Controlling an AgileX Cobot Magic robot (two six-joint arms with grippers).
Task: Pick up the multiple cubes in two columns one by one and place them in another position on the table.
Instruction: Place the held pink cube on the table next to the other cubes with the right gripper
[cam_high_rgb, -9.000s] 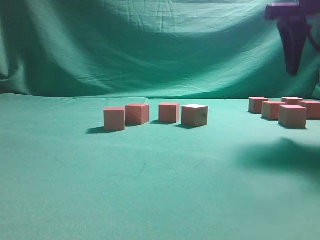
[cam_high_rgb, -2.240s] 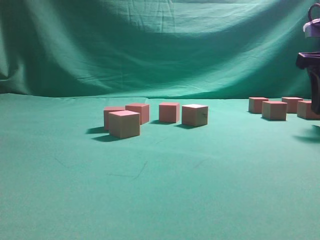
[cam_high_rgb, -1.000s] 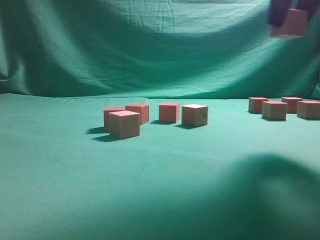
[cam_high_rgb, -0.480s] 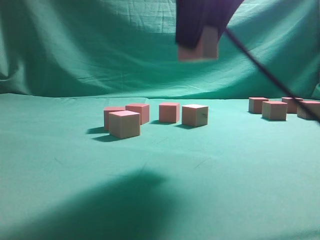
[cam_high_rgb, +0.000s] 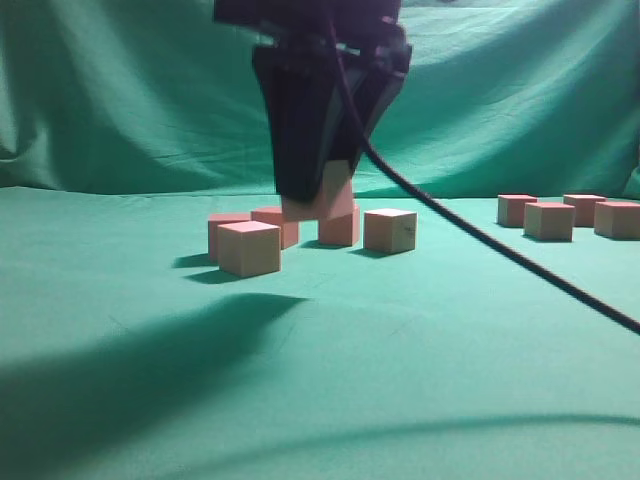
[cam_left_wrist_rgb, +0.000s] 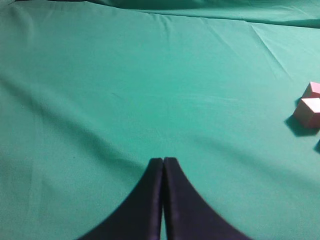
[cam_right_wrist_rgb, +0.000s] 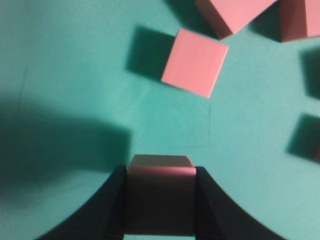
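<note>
No writing or labels show on any cube. The right gripper (cam_high_rgb: 318, 195) is clenched on a held cube (cam_right_wrist_rgb: 160, 200), carried level and clear of the table (cam_high_rgb: 400, 380), above the middle cluster of cubes (cam_high_rgb: 248, 248). Another group of cubes (cam_high_rgb: 549, 220) sits toward the table's right edge, with open cloth between the groups and along the near edge. The left gripper (cam_left_wrist_rgb: 163, 161) has its fingers pressed together, empty, over bare cloth

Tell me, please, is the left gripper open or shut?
Shut. In the left wrist view the left gripper has its two dark fingers pressed together with only a thin seam between them and nothing held, above bare table.
</note>
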